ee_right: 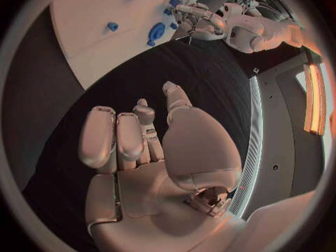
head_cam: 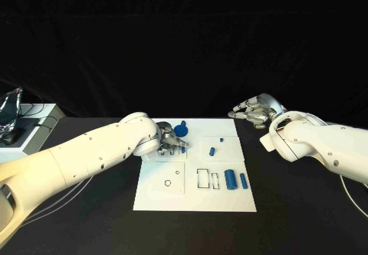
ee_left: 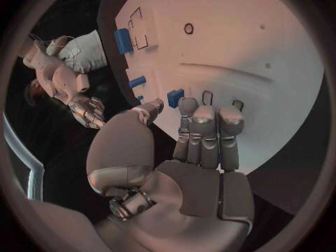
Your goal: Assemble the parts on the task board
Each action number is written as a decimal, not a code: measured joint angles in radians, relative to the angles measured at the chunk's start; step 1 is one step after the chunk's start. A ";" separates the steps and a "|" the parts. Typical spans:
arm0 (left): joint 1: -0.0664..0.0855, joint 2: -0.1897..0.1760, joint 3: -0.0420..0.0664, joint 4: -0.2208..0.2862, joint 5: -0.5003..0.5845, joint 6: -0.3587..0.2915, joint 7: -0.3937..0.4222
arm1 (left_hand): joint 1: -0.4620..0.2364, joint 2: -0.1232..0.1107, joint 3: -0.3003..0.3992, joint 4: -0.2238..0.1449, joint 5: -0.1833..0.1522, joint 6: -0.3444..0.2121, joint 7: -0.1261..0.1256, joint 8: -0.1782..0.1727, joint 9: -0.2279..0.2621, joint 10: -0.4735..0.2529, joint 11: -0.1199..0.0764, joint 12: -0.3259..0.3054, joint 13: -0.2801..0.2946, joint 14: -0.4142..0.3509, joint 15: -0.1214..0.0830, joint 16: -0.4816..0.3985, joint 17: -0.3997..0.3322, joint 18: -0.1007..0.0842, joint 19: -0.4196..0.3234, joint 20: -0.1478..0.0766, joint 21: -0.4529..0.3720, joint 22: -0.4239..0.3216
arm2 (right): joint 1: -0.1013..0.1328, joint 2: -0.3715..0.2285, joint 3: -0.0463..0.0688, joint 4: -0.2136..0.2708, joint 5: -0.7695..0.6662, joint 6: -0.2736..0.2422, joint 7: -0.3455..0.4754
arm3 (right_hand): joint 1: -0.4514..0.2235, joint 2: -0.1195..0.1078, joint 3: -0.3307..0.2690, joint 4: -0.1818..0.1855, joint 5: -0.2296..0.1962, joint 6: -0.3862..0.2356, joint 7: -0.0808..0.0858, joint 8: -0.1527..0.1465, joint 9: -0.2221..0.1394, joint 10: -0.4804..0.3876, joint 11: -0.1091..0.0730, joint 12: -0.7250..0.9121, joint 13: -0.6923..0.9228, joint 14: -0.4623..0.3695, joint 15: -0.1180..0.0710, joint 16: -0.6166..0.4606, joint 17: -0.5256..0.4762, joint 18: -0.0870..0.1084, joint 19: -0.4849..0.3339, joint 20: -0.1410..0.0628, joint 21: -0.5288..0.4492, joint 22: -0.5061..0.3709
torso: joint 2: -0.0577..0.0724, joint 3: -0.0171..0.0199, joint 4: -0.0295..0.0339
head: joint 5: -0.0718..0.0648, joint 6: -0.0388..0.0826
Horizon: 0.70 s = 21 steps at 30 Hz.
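While I watched from the head camera, my left hand [head_cam: 170, 143] hovered over the far-left part of the task board [head_cam: 195, 199], fingers loosely apart and holding nothing. Just beyond its fingertips sat a round blue part [head_cam: 181, 129]. Nearer me than the hand, a blue cylinder [head_cam: 231, 179] and a slimmer blue rod [head_cam: 243, 180] lay with long axes running toward me. My right hand [head_cam: 253, 111] hung open, off the board's far-right corner above the desk [head_cam: 307, 212].

Bare desk [head_cam: 307, 202] lies open at lower right and lower left of the frame. The left hand [head_cam: 170, 143] and its arm block the task board's [head_cam: 195, 199] upper left; blue parts [head_cam: 230, 179] crowd the board's right side.
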 measured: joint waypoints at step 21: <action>0.000 0.016 0.000 -0.029 0.000 0.007 -0.001 | 0.022 0.006 -0.007 -0.012 0.000 0.004 0.004 -0.004 0.002 0.000 0.000 0.000 0.000 0.000 0.000 0.000 0.002 0.000 0.000 0.000 -0.004 0.012 | 0.000 0.004 0.000 -0.004 0.000 0.005 -0.001 | 0.000 0.000 0.000 0.000 0.000 -0.002 -0.002 0.000 0.000 0.001 0.002 0.000 0.000 0.000 0.000 -0.004 0.001 0.000 0.000 0.000 0.000 0.001 | 0.001 -0.0004 0.0010 | -0.001 -0.010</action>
